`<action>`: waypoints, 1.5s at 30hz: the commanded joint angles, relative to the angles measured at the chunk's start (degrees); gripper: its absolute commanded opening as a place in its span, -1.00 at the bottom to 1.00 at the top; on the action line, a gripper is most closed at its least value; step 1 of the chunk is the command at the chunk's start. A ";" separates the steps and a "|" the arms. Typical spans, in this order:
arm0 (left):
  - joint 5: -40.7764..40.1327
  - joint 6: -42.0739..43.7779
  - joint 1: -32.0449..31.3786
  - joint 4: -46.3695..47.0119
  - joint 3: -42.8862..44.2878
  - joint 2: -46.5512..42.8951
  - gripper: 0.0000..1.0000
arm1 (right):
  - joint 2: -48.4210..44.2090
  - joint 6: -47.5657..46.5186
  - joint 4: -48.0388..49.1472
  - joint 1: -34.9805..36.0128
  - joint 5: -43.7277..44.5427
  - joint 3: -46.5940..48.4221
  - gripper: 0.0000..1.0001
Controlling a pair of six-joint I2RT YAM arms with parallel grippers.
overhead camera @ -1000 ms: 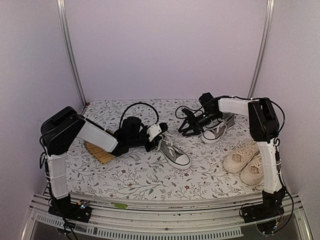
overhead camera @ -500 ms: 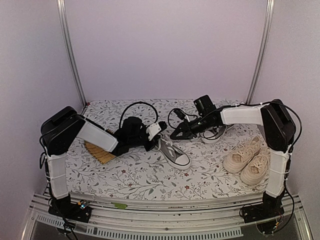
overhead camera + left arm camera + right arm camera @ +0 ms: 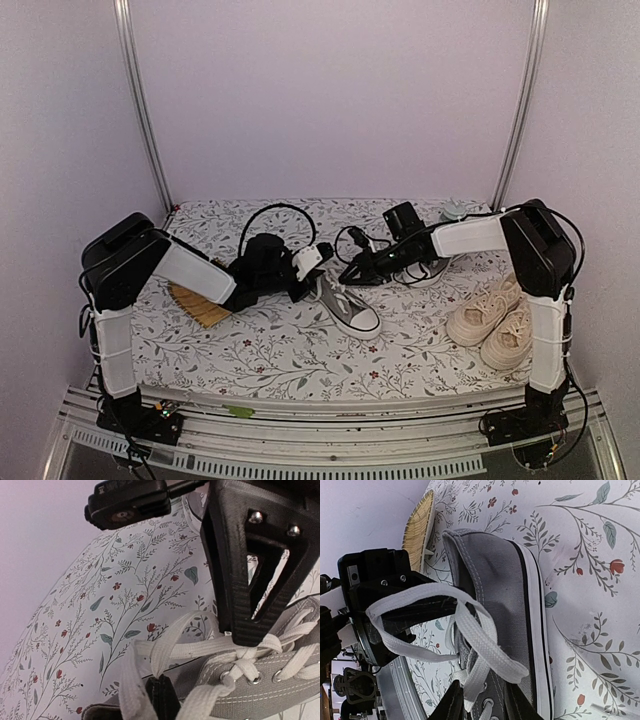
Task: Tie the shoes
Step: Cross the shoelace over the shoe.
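A white floral-printed cloth (image 3: 290, 350) is spread flat. At its left lies a tan woven straw mat (image 3: 197, 305); a small round grey object (image 3: 456, 211) sits at the back.

near cloth (image 3: 280, 368) open; cream pair (image 3: 490, 318) crowding right

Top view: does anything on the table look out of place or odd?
A woven straw piece lies partly under the left arm, unrelated to shoes. The centre grey sneaker has its lace loose, untied.

Matt grey canvas sneaker (image 3: 492, 575), woven white laces (image 3: 480, 630), printed cloth table cover (image 3: 580, 545), black plastic jaws
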 commanded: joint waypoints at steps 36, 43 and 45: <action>2.39 3.33 -0.17 -11.60 0.57 -6.74 -0.68 | -4.31 -10.12 -16.66 -0.40 0.81 3.77 -0.99; 8.83 7.43 1.61 -29.90 0.09 -13.28 0.37 | -3.88 -13.99 -20.03 -1.07 0.30 4.11 -0.99; 10.12 8.68 1.97 -33.48 -0.18 -14.33 0.45 | -4.02 -14.74 -20.50 -1.09 0.13 4.37 -0.98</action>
